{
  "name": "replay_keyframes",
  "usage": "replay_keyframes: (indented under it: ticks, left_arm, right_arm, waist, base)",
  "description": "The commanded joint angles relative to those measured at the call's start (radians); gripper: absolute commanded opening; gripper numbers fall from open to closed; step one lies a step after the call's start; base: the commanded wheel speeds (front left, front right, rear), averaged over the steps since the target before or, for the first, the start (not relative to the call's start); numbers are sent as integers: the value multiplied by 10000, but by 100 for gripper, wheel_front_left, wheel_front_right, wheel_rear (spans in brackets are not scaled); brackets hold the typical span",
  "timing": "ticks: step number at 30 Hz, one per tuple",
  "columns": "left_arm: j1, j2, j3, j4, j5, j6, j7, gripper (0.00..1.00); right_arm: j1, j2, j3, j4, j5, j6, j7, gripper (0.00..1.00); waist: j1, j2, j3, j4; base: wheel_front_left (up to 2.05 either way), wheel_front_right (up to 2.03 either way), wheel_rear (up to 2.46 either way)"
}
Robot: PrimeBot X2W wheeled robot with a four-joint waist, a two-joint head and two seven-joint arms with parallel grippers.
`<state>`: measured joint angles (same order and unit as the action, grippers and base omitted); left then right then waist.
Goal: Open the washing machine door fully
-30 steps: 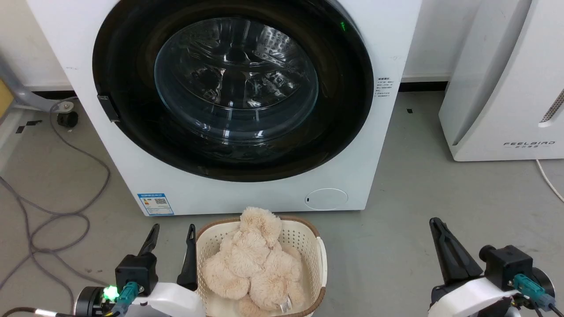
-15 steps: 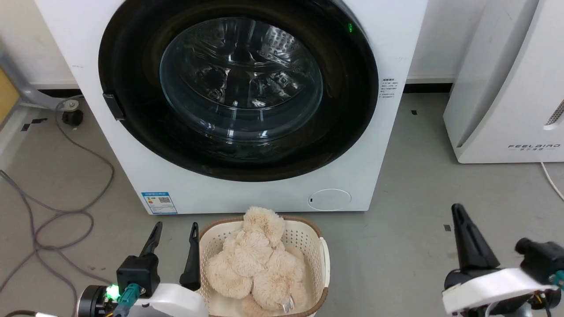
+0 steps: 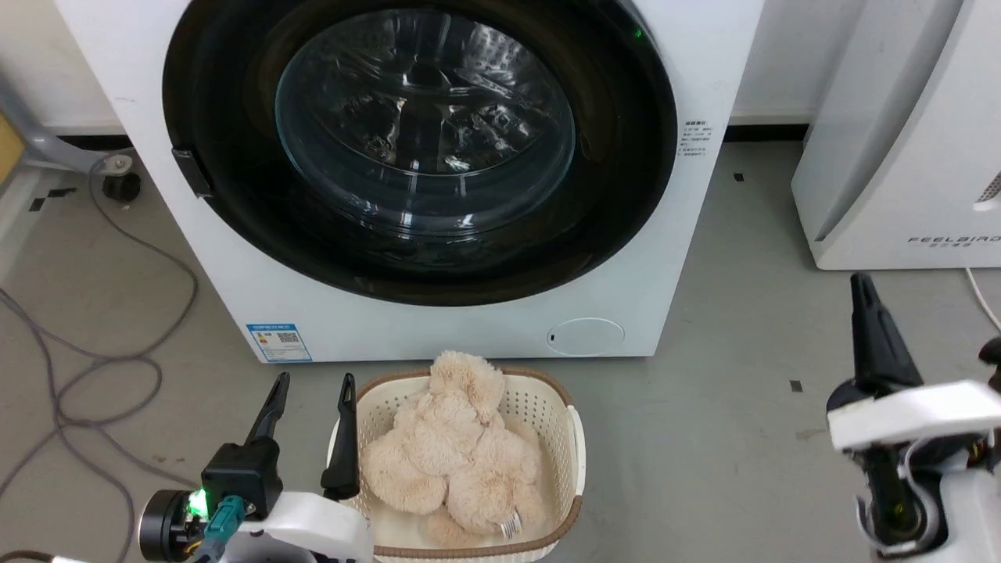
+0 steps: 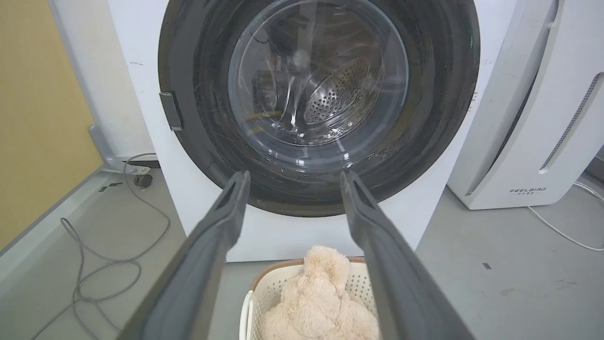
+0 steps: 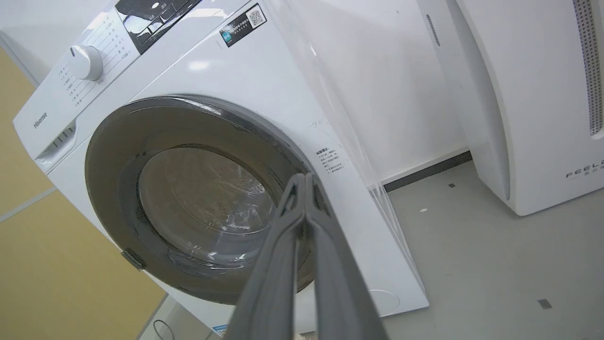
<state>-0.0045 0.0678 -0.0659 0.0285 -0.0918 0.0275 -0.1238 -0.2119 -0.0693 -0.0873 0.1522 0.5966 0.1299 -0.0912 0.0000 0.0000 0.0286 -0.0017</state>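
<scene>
Rising in the head view, the right gripper (image 3: 860,281) is climbing further right of the washing machine (image 3: 235,297), fingers pinched together on nothing. The left gripper (image 3: 314,379) is idling spread apart below the machine's front.

Left wrist view: the door (image 4: 318,94) is sitting flush in the machine's front, untouched.

Right wrist view: the pinched fingers are pointing at the door; its tab (image 5: 133,259) is sitting on the far edge. Probably approaching, with the pull not yet starting.

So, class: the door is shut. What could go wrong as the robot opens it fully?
The side tab on the washing machine door is small; the right gripper could slip off it.
The basket stands before the door; a reaching arm may knock it.
The white appliance alongside might limit the swing.
</scene>
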Motion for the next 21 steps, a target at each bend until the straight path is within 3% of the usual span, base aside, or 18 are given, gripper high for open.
replay_keyframes:
  ticks: [1, 13, 21]
  left_arm:
    - [-206, -53, -36, -84, -45, -8, -84, 100]
    - [-799, -77, -146, -590, -75, -93, -301, 100]
    - [-1192, -93, -220, -973, -118, -145, -464, 100]
  right_arm:
    - [-464, -120, -81, 238, 386, 4, 61, 0]
    - [-3556, -824, -215, 2273, 1821, 5, 821, 0]
    - [-6202, -1369, 246, 3933, 2495, 5, 2143, 0]
  waist:
    - [0, 0, 132, -10]
    - [0, 0, 1126, 33]
    - [0, 0, 1818, 184]
  base:
    - [0, 0, 0]
    - [0, 0, 0]
    - [0, 0, 0]
